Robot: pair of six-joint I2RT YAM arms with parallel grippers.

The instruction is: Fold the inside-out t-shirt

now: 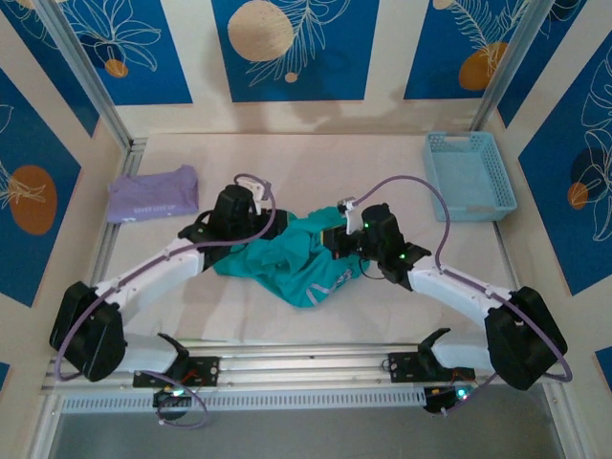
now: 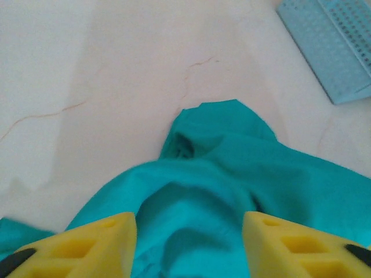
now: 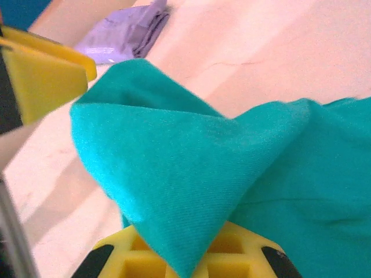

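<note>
Inside-out t-shirt (image 1: 287,263): teal, bunched in a loose heap on the pale surface (image 1: 316,163), left of the light-blue basket (image 1: 469,175) and nearer the arm bases than it.

Right pincer (image 3: 188,258): closed tight on a fold of the shirt. Cloth rises out of its yellow fingers (image 3: 243,252) as a peaked flap. This pincer sits at the end of the heap toward the basket.

Left pincer (image 2: 188,243): jaws apart, yellow fingers (image 2: 87,246) wide, nothing clamped. Teal cloth bulges low between them; contact not clear. It is over the end of the heap away from the basket. A rounded lobe of cloth reaches ahead of it onto bare surface.

Whitish print shows on the heap's edge facing the arm bases; not legible.

Lavender folded shirt (image 1: 153,194): lies flat, well apart from the heap, on the far side of it from the basket and about level with the basket's near end.

Basket: at the right edge of the surface, well apart from the heap.
</note>
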